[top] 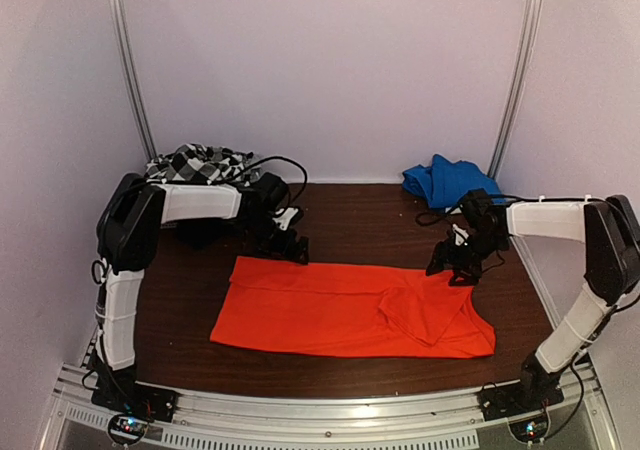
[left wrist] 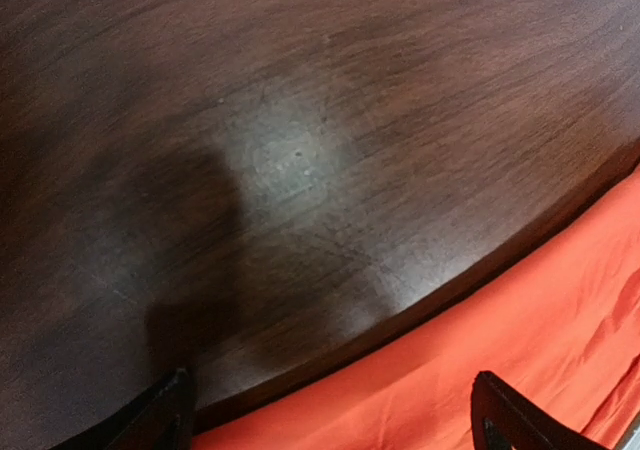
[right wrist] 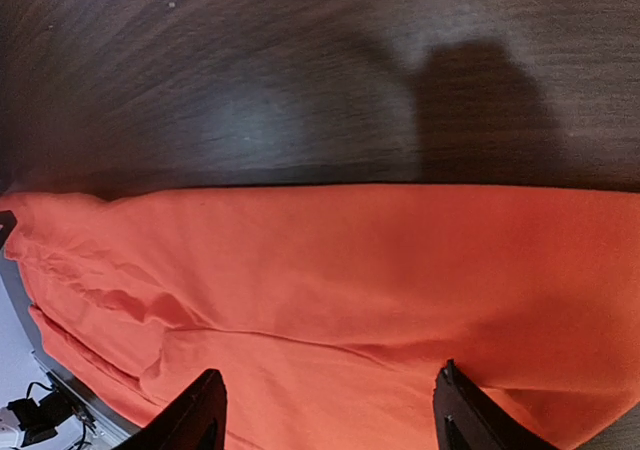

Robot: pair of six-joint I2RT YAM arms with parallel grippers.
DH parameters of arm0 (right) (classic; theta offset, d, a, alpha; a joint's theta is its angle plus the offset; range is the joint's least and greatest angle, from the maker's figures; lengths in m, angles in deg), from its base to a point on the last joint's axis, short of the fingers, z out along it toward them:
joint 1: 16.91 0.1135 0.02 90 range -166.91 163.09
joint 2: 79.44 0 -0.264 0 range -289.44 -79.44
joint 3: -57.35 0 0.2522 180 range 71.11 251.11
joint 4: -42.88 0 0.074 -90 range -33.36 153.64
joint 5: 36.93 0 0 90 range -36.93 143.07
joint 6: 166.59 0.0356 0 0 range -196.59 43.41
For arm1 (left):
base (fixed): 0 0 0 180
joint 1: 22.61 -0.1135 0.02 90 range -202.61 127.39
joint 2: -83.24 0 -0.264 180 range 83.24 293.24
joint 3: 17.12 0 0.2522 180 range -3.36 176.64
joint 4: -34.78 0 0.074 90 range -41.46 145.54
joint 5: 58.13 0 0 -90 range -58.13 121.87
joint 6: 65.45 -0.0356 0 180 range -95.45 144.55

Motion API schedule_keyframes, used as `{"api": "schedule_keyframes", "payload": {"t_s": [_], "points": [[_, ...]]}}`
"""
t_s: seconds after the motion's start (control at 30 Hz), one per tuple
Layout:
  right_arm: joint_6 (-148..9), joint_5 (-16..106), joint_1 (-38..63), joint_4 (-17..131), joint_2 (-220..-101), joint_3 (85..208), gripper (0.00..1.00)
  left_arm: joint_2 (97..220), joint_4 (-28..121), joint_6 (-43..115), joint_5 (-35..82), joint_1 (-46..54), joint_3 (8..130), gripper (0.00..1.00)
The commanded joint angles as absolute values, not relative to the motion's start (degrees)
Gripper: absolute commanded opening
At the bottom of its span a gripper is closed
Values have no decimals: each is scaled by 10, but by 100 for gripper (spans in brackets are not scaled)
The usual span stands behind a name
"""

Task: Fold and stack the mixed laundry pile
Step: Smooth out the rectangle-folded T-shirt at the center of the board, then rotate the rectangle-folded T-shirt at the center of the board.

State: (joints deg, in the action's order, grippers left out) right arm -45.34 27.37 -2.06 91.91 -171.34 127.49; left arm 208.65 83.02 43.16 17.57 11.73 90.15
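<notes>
An orange-red garment (top: 350, 308) lies spread flat across the middle of the dark wooden table (top: 370, 220), partly folded with a flap at its right. A black-and-white checked garment (top: 200, 163) sits bunched at the back left, behind my left arm. My left gripper (top: 288, 246) is open and empty over the orange garment's far left edge (left wrist: 480, 370). My right gripper (top: 455, 265) is open and empty over its far right corner (right wrist: 330, 290). No plain black garment shows.
A blue garment (top: 445, 180) lies folded at the back right near the wall. Cables run across the table by both arms. White walls close in the back and sides. A metal rail (top: 320, 415) runs along the near edge.
</notes>
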Motion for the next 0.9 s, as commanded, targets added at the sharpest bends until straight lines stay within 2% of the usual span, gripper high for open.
{"api": "schedule_keyframes", "payload": {"t_s": [0.0, 0.17, 0.27, 0.4, 0.7, 0.77, 0.87], "points": [[-491, 326, -35, 928, -1746, 1267, 70, 2103, 875, 420, 242, 115, 870, 98], [-536, 362, -34, 922, -1834, 1296, 67, 2076, 890, 427, 288, 115, 802, 98], [-571, 387, -30, 932, -1897, 1365, 65, 2030, 885, 427, 310, 115, 745, 98], [-607, 386, -19, 962, -1985, 1522, 64, 1970, 885, 445, 333, 110, 671, 98], [-661, 324, 53, 1067, -2245, 1972, 64, 1823, 885, 519, 305, 120, 473, 98], [-648, 320, 53, 1077, -2259, 2039, 66, 1770, 889, 533, 297, 122, 451, 98], [-639, 325, 49, 1076, -2217, 2054, 68, 1677, 888, 533, 286, 132, 455, 98]]}}
